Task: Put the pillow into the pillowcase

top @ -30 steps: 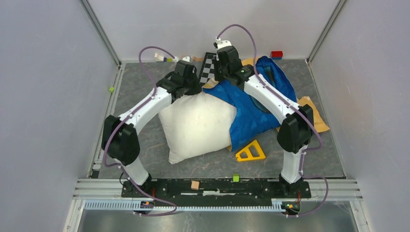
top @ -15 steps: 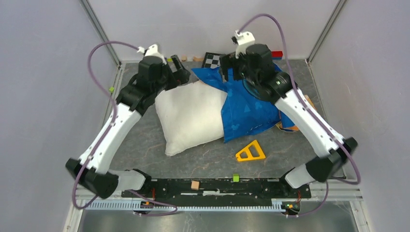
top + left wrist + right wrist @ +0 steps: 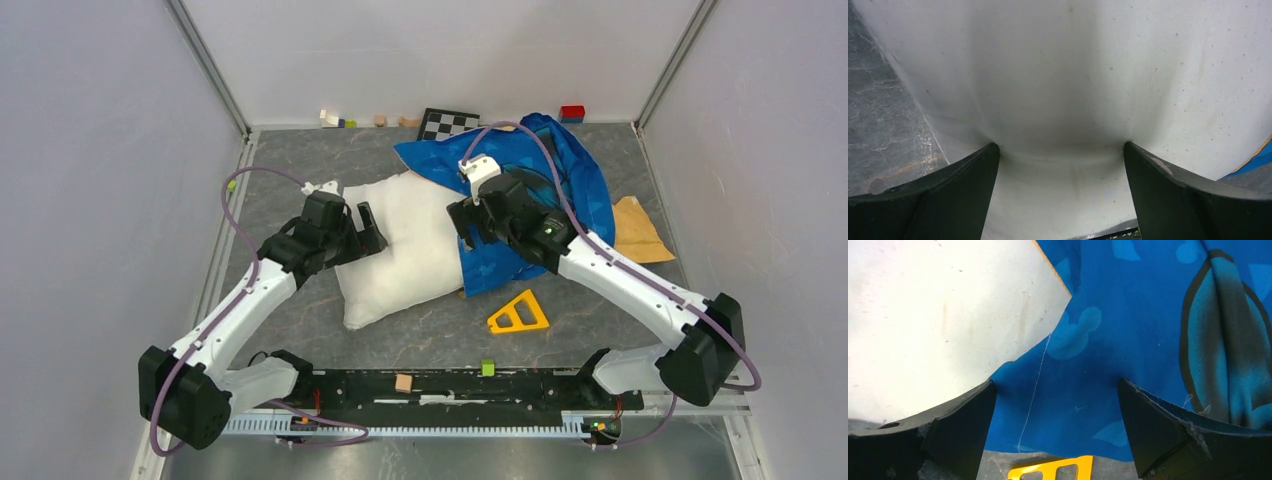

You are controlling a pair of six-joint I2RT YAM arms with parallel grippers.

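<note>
We see the left gripper (image 3: pixel 368 228) with its jaws spread wide and nothing clamped. It sits at the left edge of the pillow (image 3: pixel 400 250). In the left wrist view its fingertips (image 3: pixel 990 150) lie against the off-white fabric, which fills the gap between them.

The right gripper (image 3: pixel 465 228) is also wide apart and empty. It is poised where the pillow meets the pillowcase (image 3: pixel 580 185). In the right wrist view we find blue cloth between its jaws, but we cannot tell whether they touch it.

The pillow lies mid-table on the grey surface (image 3: pixel 420 335). Its far right part is covered by the pillowcase, a blue printed cover with an orange edge that bunches toward the far right.

A tan sheet (image 3: pixel 635 228) sticks out from under the pillowcase on the right, and we cannot tell whether it belongs to it. A yellow triangle (image 3: pixel 518 313) lies just near of the blue cloth. A checkerboard (image 3: pixel 447 122) and a red block (image 3: pixel 572 112) stand at the far edge.
</note>
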